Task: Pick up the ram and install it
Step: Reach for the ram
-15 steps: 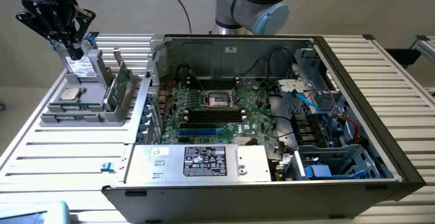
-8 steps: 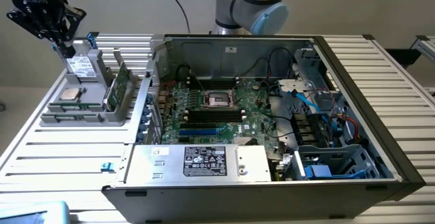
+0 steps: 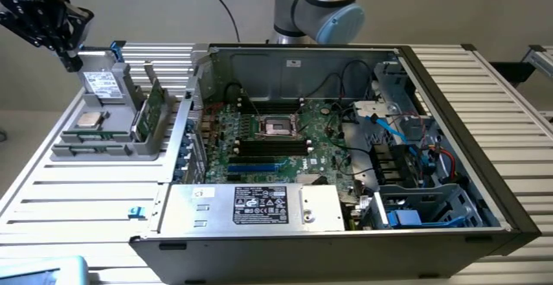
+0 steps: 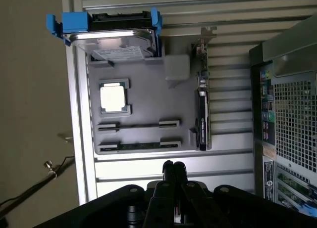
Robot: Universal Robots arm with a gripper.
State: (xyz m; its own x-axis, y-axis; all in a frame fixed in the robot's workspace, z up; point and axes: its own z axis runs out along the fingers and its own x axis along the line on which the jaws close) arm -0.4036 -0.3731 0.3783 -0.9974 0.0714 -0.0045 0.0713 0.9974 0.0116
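Here, the black gripper [image 3: 71,58] hangs at the exterior view's left, fingers pointing down, well above the grey plastic parts tray [image 3: 61,157]. The arm's grey-and-blue shoulder joint [image 3: 315,3] stands behind the open black computer case [image 3: 484,188].

In the wrist view the two fingers [image 4: 168,169] are pressed together with nothing between them. The thin green ram stick [image 4: 138,146] lies edge-up in a slot of the tray, well apart from the gripper.

Further along the tray sit a square silver processor chip [image 3: 89,118] and a silver hard drive in a blue bracket [image 3: 103,85]. An upright green expansion card [image 3: 152,110] lines the tray's edge towards the case. The tray rests on the slatted aluminium table [image 3: 78,194], just beside the case wall. Bare slats run along the tray's other sides, out to the table's edge.
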